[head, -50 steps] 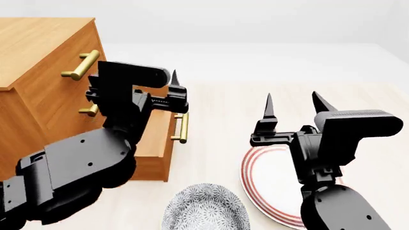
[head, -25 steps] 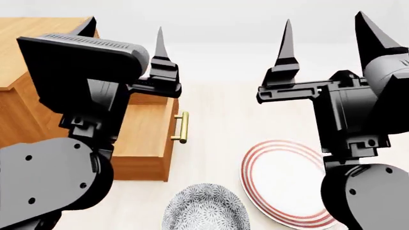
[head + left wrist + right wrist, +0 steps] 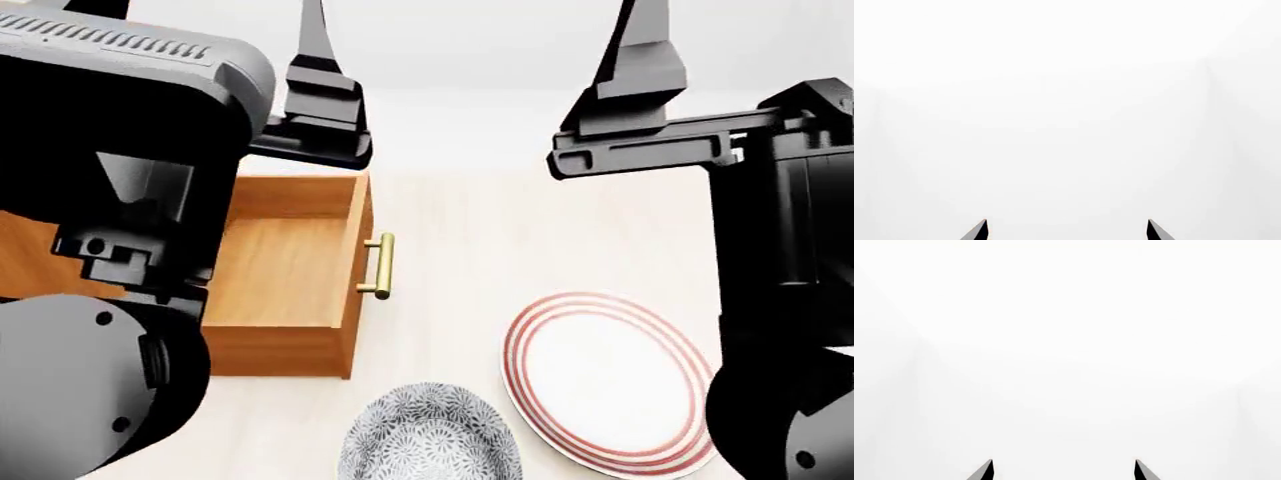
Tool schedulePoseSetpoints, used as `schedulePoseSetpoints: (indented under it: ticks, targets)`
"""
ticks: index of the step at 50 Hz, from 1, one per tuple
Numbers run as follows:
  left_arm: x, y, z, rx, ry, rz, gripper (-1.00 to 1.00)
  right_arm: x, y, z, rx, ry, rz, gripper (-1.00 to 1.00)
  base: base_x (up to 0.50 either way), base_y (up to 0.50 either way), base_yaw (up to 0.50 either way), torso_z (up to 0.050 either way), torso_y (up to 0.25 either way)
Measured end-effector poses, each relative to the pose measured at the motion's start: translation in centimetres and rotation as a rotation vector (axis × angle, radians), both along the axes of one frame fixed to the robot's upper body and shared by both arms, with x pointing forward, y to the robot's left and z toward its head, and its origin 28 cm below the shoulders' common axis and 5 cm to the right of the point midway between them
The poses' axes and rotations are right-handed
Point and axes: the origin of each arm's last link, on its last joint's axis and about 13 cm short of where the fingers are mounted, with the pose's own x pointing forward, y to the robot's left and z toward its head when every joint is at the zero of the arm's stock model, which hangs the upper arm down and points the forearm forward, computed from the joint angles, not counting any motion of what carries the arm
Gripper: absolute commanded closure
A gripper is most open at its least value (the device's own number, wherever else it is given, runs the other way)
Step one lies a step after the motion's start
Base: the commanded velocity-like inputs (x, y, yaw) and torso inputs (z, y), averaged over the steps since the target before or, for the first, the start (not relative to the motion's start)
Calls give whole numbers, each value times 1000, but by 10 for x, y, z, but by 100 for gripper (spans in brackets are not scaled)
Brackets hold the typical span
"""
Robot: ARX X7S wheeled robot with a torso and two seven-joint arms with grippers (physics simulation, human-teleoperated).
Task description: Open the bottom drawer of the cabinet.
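Observation:
The bottom drawer point(image 3: 287, 270) stands pulled out from the cabinet point(image 3: 24, 265), its shallow wooden box showing empty, with the brass bar handle point(image 3: 380, 265) on its front. Most of the cabinet is hidden behind my left arm. My left gripper point(image 3: 200, 15) is raised high above the drawer, its fingers pointing up, open and holding nothing. To the right my right gripper point(image 3: 727, 40) is raised as well, open and empty. Each wrist view shows only two dark fingertips set wide apart against blank white: left gripper point(image 3: 1067, 230), right gripper point(image 3: 1064, 470).
A white plate point(image 3: 607, 380) with red rings lies on the pale surface right of the drawer. A grey patterned bowl point(image 3: 427, 435) sits in front of the drawer's near corner. My two black arms fill both sides of the head view.
Both arms have lifted up toward the head camera, and the left gripper has moved away from the drawer handle. The drawer stays pulled out.

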Motion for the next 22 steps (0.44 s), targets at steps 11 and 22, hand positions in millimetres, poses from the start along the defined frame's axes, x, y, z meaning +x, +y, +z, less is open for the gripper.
schedulePoseSetpoints:
  ticks: [11, 22]
  targets:
    - [-6, 0, 3, 8, -43, -3, -100, -5, 2, 10, -11, -55, 8, -100, 0, 0, 0, 0, 0]
    - [-10, 0, 5, 14, -62, -9, -100, -7, 2, 13, -16, -77, 15, -100, 0, 0, 0, 0, 0]
